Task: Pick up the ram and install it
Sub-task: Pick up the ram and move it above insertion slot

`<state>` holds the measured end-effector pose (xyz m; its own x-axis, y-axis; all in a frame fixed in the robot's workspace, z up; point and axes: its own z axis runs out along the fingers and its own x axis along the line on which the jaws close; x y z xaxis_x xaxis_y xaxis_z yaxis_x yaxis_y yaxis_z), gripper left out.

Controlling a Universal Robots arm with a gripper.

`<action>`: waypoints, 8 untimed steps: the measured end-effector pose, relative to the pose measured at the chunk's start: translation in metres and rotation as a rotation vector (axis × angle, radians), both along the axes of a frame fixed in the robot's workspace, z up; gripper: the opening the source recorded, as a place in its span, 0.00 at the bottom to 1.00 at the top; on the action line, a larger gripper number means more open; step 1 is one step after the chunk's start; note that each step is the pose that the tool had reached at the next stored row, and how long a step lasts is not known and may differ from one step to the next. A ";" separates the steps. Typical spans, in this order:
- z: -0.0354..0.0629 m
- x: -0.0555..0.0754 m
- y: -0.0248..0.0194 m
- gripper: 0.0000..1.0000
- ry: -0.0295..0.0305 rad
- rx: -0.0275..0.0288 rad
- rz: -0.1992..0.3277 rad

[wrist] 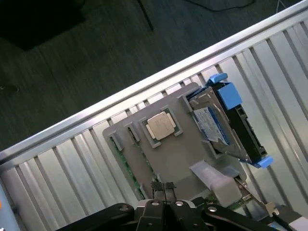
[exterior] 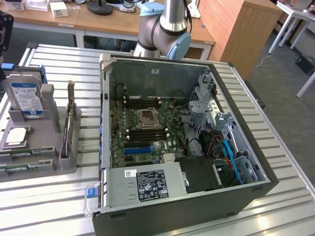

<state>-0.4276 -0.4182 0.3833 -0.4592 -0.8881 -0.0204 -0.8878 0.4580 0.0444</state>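
Labels on hard drive (exterior: 25, 98) and power supply (exterior: 150, 184) carry print, none readable

A robotics lab is suggested — an opened computer case (exterior: 147, 78) is laid on a slatted aluminium worktop (exterior: 288, 201), with wooden desks (exterior: 98, 23) behind.

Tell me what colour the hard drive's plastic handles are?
Bright blue handles on the silver hard drive, clearest in the wrist view.

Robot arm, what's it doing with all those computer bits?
The robot arm is working by an open computer case. Its pincer is shut with nothing in it, hanging over a gray holder that keeps a hard drive, a square chip and the green ram. The ram lies in the holder, not yet picked up or put in.
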 end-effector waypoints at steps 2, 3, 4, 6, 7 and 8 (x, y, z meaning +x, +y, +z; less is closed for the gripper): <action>-0.0002 0.000 0.0000 0.10 0.0000 0.0000 0.036; -0.0002 0.000 0.0000 0.10 0.0000 0.0000 0.054; -0.0002 0.000 0.0000 0.10 0.0000 0.0000 0.072; -0.0004 0.000 0.0000 0.10 0.0000 0.0000 0.108; -0.0005 0.000 0.0000 0.10 -0.0001 0.0000 0.126; -0.0005 0.000 0.0000 0.10 0.0000 -0.0001 0.144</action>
